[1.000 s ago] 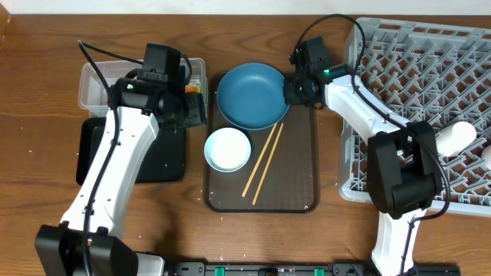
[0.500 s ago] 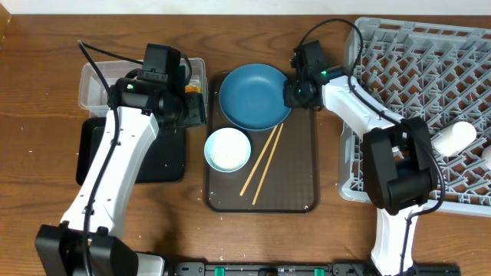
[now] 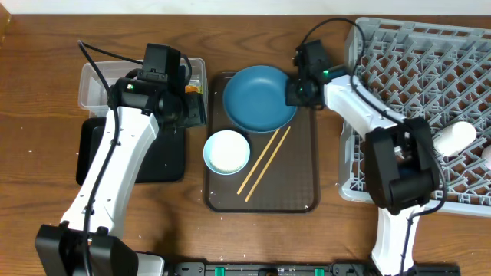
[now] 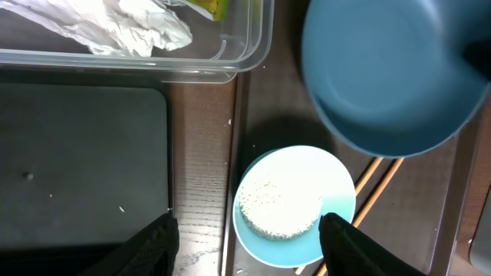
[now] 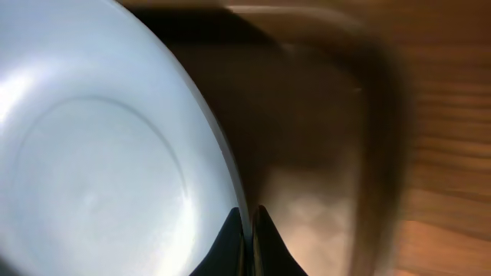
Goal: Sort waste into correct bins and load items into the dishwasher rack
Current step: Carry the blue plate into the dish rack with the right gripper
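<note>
My right gripper (image 3: pixel 293 89) is shut on the right rim of the round blue plate (image 3: pixel 259 97), held over the top of the brown serving tray; the wrist view shows the fingers (image 5: pixel 249 230) pinching the plate rim (image 5: pixel 100 153). The white bowl (image 3: pixel 227 150) with rice (image 4: pixel 278 205) and the chopsticks (image 3: pixel 265 162) lie on that tray. My left gripper (image 4: pixel 247 238) is open above the bowl's left edge. The clear tub (image 3: pixel 96 84) holds crumpled tissue (image 4: pixel 115 27) and the wrapper (image 4: pixel 215 8). The black tray (image 3: pixel 165 157) lies below it. The grey rack (image 3: pixel 430 107) holds a white cup (image 3: pixel 455 136).
The dark brown serving tray (image 3: pixel 295 184) sits mid-table between the bins and the rack. The left arm crosses over the black tray and tub. A second white cup (image 3: pixel 488 157) shows at the rack's right edge.
My right gripper has pulled the blue plate to the right, toward the rack. The chopsticks shifted slightly on the serving tray. The left arm has not moved.
</note>
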`<state>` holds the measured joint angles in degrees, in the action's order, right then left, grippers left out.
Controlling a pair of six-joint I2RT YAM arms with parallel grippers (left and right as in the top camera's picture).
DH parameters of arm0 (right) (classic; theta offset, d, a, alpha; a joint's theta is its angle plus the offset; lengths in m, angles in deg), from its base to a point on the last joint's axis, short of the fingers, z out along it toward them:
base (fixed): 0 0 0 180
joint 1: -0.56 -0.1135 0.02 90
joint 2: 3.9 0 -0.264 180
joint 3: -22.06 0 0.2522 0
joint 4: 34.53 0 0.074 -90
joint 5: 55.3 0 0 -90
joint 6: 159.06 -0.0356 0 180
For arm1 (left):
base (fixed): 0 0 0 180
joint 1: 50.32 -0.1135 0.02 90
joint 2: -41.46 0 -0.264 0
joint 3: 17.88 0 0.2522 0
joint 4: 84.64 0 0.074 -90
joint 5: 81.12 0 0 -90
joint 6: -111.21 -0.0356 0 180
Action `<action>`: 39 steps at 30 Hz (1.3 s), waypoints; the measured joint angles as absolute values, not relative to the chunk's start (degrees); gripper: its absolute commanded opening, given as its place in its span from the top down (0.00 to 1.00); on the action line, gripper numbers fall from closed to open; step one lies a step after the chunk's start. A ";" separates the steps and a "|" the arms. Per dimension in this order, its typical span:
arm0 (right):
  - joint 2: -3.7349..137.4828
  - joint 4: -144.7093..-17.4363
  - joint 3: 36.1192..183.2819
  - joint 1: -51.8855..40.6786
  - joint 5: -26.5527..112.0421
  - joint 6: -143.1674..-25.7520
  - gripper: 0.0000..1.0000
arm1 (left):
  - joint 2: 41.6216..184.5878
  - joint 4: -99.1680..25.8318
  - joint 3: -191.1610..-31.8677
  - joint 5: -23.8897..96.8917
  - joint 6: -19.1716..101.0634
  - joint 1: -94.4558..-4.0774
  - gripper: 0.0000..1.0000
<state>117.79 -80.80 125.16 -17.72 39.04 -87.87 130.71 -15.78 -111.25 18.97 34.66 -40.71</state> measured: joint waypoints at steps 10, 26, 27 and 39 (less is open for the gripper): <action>98.10 -78.88 125.95 -2.31 24.09 -79.26 0.99 | 130.71 -15.76 -111.25 18.97 34.66 -40.71 0.38; 94.97 -62.07 127.46 15.85 -4.08 -45.86 0.99 | 130.71 -15.76 -111.25 18.97 34.66 -40.71 0.38; 95.47 -60.23 127.44 16.18 -5.18 -44.26 0.99 | 130.71 -15.74 -111.25 18.97 34.68 -40.71 0.38; 104.52 -41.35 127.31 21.60 -21.02 -29.12 0.99 | 130.71 -15.76 -111.25 18.97 34.71 -40.71 0.38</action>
<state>104.52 -41.35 127.31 21.60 -21.02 -29.12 130.71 -15.76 -111.25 18.97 34.71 -40.71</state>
